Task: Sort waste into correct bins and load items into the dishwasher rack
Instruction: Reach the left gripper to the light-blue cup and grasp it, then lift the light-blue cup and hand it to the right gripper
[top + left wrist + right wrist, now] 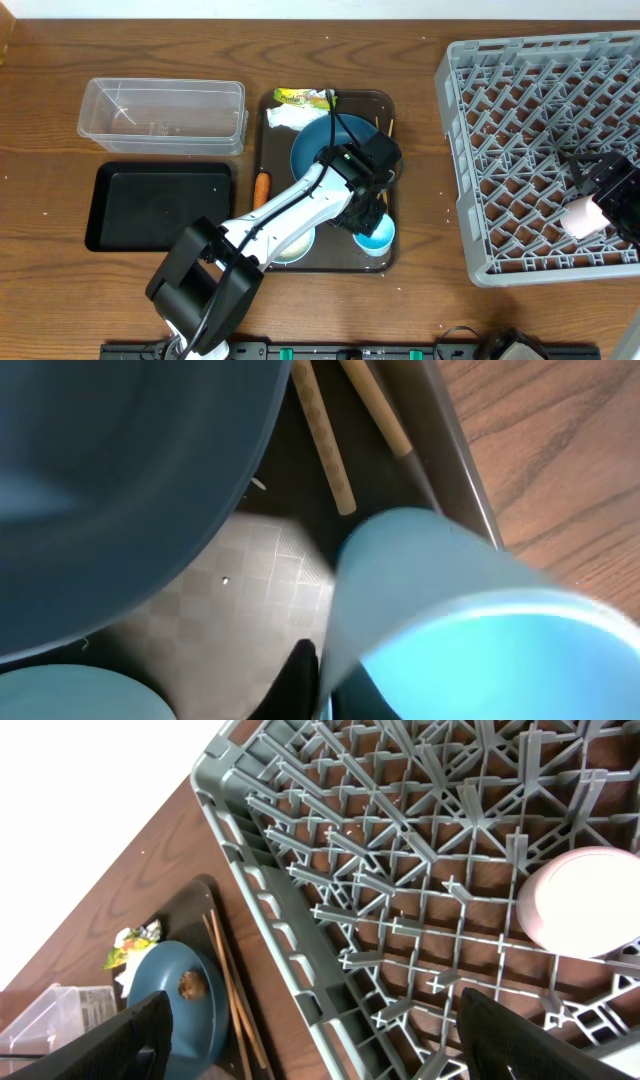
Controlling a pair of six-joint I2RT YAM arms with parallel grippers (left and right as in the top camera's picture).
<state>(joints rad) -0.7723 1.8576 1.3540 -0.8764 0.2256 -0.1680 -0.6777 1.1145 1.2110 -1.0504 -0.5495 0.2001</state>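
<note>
My left gripper is shut on the wall of the light-blue cup, one dark finger outside the rim and one inside. The cup sits at the front right of the dark-brown serving tray. Beside it lie the dark-blue plate with a brown lump on it, and the chopsticks. Over the grey dishwasher rack my right gripper hangs open and holds nothing. The pink-lined cup lies in the rack.
The clear tub and the black tray stand at the left. A wrapper and a napkin lie at the serving tray's back. The carrot piece is by its left edge. The white bowl sits at the front.
</note>
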